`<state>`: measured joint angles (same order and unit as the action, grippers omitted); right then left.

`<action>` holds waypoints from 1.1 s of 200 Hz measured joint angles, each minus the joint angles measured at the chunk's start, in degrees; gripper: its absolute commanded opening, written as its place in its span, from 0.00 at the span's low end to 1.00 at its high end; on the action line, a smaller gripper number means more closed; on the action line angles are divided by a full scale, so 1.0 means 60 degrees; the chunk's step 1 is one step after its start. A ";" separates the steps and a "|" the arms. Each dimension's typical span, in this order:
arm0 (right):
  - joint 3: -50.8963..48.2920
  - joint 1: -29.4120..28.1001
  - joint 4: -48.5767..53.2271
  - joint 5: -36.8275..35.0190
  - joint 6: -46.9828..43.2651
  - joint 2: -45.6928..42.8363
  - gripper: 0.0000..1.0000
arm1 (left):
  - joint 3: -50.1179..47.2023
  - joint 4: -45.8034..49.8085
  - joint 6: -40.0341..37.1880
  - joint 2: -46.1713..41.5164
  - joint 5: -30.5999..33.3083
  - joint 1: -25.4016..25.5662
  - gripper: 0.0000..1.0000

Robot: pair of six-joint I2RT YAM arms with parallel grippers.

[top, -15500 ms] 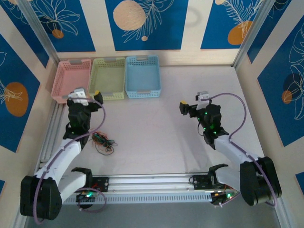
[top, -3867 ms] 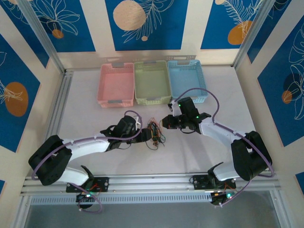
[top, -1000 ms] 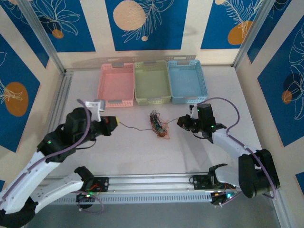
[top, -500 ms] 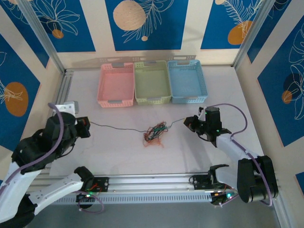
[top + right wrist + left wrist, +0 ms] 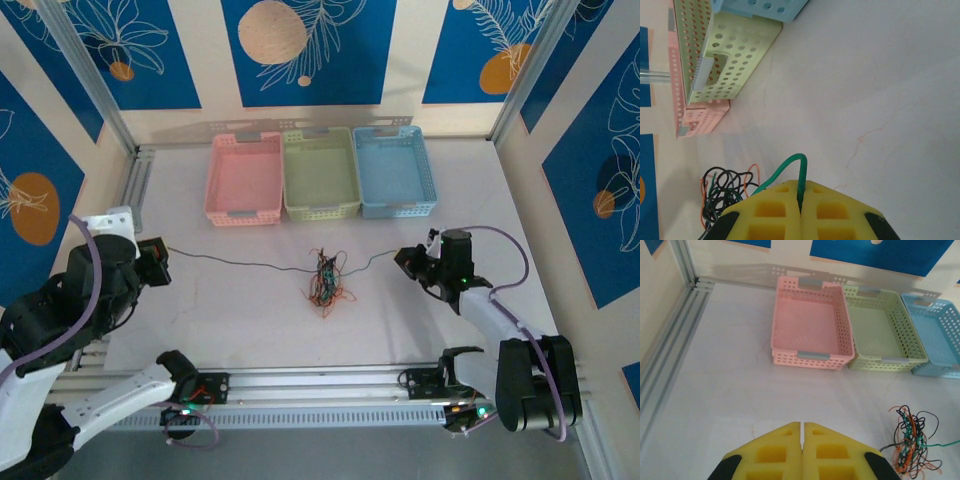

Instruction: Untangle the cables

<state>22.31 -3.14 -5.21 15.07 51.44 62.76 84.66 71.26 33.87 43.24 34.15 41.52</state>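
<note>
Bright, even light — faint soft shadows, wrist views slightly soft.

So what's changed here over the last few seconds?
From the tangle, the left fingers pulled away to the left, shut on a black wire, and the right fingers to the right, shut on a green wire. Both wires now stretch out of the tangle. The tangle and the baskets stayed about where they were.
</note>
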 measured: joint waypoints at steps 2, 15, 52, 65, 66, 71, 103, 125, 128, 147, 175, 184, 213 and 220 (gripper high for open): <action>-0.0011 0.0022 0.0004 0.0000 0.0018 -0.0015 0.00 | 0.0036 0.0015 0.0000 0.0007 0.0022 0.0000 0.00; -0.0098 0.0142 -0.0044 0.0007 0.0098 -0.0087 0.00 | 0.0237 0.0142 -0.0007 0.0029 0.0168 0.0000 0.00; -0.0291 0.0455 -0.0135 0.0069 0.0306 -0.0120 0.00 | 0.0973 0.0525 -0.0109 -0.0007 0.0535 0.0000 0.00; -0.0306 0.0510 -0.0138 0.0069 0.0368 -0.0120 0.00 | 0.1257 0.0597 -0.0186 -0.0004 0.0627 0.0000 0.00; -0.0306 0.0514 -0.0138 0.0069 0.0368 -0.0120 0.00 | 0.1275 0.0601 -0.0193 -0.0004 0.0634 0.0000 0.00; -0.0306 0.0528 -0.0138 0.0073 0.0375 -0.0120 0.00 | 0.1395 0.0637 -0.0229 0.0000 0.0656 0.0000 0.00; -0.0331 0.0576 -0.0189 0.0073 0.0492 -0.0120 0.00 | 0.2116 0.0816 -0.0433 0.0018 0.0900 -0.0004 0.00; -0.0412 0.0678 -0.0215 0.0073 0.0546 -0.0120 0.00 | 0.2437 0.0827 -0.0554 0.0022 0.1042 -0.0004 0.00; -0.0423 0.0692 -0.0215 0.0073 0.0557 -0.0124 0.00 | 0.2455 0.0827 -0.0579 0.0022 0.1064 -0.0004 0.00; -0.0488 0.0776 -0.0229 0.0076 0.0619 -0.0124 0.00 | 0.2488 0.0863 -0.0674 0.0033 0.1147 -0.0004 0.00; -0.0557 0.0867 -0.0251 0.0120 0.0692 -0.0124 0.00 | 0.2455 0.0929 -0.0736 0.0138 0.1177 -0.0004 0.00; -0.0561 0.0871 -0.0288 0.0168 0.0692 -0.0124 0.00 | 0.2361 0.0911 -0.0747 0.0142 0.1169 -0.0004 0.00; -0.0561 0.0841 -0.0605 0.0404 0.0685 -0.0124 0.00 | 0.1373 0.0546 -0.0743 0.0146 0.0780 -0.0007 0.00; -0.0561 0.0801 -0.0681 0.0470 0.0670 -0.0124 0.00 | 0.0984 0.0382 -0.0729 0.0168 0.0579 -0.0011 0.00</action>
<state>18.94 1.67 -9.30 17.89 55.46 62.02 90.56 73.56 29.50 44.25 37.63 41.45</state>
